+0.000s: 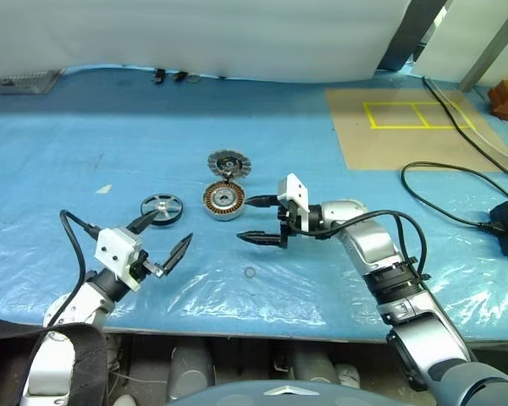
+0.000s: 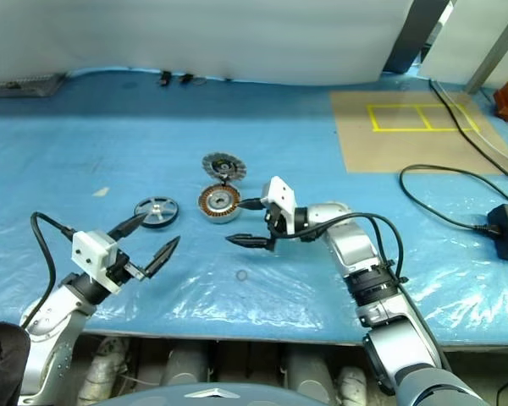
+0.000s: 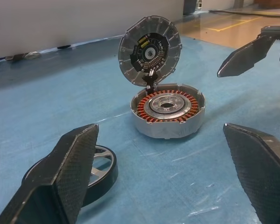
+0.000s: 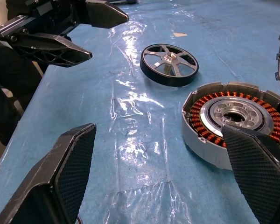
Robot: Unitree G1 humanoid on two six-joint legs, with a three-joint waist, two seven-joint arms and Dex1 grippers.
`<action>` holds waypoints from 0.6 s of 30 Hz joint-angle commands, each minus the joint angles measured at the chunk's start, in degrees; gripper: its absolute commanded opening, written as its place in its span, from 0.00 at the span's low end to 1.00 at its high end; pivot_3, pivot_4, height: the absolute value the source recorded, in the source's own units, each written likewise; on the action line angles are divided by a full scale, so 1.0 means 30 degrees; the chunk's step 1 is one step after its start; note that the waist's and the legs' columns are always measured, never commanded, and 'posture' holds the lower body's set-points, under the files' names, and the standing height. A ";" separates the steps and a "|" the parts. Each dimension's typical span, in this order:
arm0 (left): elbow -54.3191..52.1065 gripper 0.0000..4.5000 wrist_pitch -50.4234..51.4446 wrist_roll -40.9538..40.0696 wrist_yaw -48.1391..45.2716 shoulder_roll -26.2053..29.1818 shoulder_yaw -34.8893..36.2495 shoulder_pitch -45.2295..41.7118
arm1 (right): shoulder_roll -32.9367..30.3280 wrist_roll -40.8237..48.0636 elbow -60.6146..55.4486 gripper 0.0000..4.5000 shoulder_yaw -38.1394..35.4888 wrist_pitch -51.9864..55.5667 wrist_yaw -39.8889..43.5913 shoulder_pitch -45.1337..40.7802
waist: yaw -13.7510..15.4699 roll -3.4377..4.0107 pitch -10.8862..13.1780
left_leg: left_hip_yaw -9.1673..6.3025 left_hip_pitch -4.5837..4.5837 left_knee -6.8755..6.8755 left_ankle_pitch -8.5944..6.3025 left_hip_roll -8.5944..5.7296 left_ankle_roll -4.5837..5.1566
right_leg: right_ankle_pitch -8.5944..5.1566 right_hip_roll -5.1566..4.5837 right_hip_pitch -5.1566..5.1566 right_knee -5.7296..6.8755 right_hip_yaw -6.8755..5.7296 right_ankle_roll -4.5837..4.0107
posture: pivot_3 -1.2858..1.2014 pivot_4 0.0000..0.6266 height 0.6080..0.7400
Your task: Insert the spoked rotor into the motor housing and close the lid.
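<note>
Motor housing (image 3: 168,112): brushed metal, copper windings. Spoked rotor (image 4: 169,64): shiny spokes, matt black rim. Glossy crinkled plastic sheet (image 1: 322,279).

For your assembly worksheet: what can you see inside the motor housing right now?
Inside the motor housing: a ring of copper windings around a silver centre with a hole. The spoked rotor isn't in it. The lid stands open. The hole's depths are hidden.

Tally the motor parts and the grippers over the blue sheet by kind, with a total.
Spoked rotor: 1
Motor housing: 1
Lid, tilted up behind the housing: 1
Grippers, left gripper and right gripper, both open: 2
Total: 5
</note>
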 commanded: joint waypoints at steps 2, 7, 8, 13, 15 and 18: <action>-0.0165 1.00 -0.1135 0.0270 0.0148 -0.0358 0.0096 0.0387 | -0.0173 0.0178 -0.1007 1.00 0.0135 0.0021 0.0279 -0.0801 | 0.0016 0.0001 0.0000 | 0.0001 0.0002 0.0000 0.0000 0.0001 0.0000 | 0.0000 0.0000 0.0000 0.0000 0.0000 0.0000 | 0.52 0.24 1.00; 0.0131 1.00 -0.1491 0.0556 0.0344 -0.0672 0.0054 0.0457 | -0.0160 0.0506 -0.1308 1.00 0.0070 0.0917 0.0244 -0.1071 | 0.0021 0.0000 0.0000 | -0.0001 0.0006 0.0000 0.0000 0.0001 0.0000 | 0.0000 -0.0001 0.0002 0.0000 0.0000 0.0001 | 0.52 0.24 1.00; 0.0087 1.00 -0.1505 0.0584 0.0384 -0.0730 0.0000 0.0465 | -0.0197 0.0508 -0.1347 1.00 0.0054 0.0938 0.0270 -0.1046 | 0.0020 0.0000 0.0000 | -0.0001 0.0004 0.0000 0.0000 0.0000 0.0000 | 0.0000 0.0000 0.0001 0.0000 0.0001 0.0001 | 0.52 0.24 1.00; -0.0066 1.00 -0.1509 0.0634 0.0448 -0.0787 -0.0077 0.0588 | -0.0119 0.0432 -0.1496 1.00 0.0136 0.1038 0.0234 -0.0943 | 0.0006 0.0000 0.0000 | -0.0001 0.0002 -0.0001 0.0000 0.0001 0.0000 | 0.0000 0.0000 0.0001 -0.0003 0.0000 0.0000 | 0.52 0.24 1.00; -0.0128 1.00 -0.1382 0.0587 0.0451 -0.0731 -0.0057 0.0491 | 0.0024 0.0429 -0.1491 1.00 0.0152 0.1022 0.0155 -0.0988 | 0.0005 0.0000 0.0000 | -0.0002 0.0005 -0.0001 0.0000 0.0002 -0.0001 | 0.0000 0.0000 0.0001 -0.0003 0.0000 0.0001 | 0.52 0.24 1.00; -0.0270 1.00 -0.1099 0.0526 0.0467 -0.0599 -0.0056 0.0191 | 0.0199 0.0429 -0.1468 1.00 0.0112 0.0851 0.0063 -0.0976 | 0.0023 0.0000 0.0000 | 0.0000 0.0007 -0.0001 0.0000 0.0001 -0.0001 | 0.0000 0.0000 0.0001 -0.0002 0.0000 0.0002 | 0.52 0.24 1.00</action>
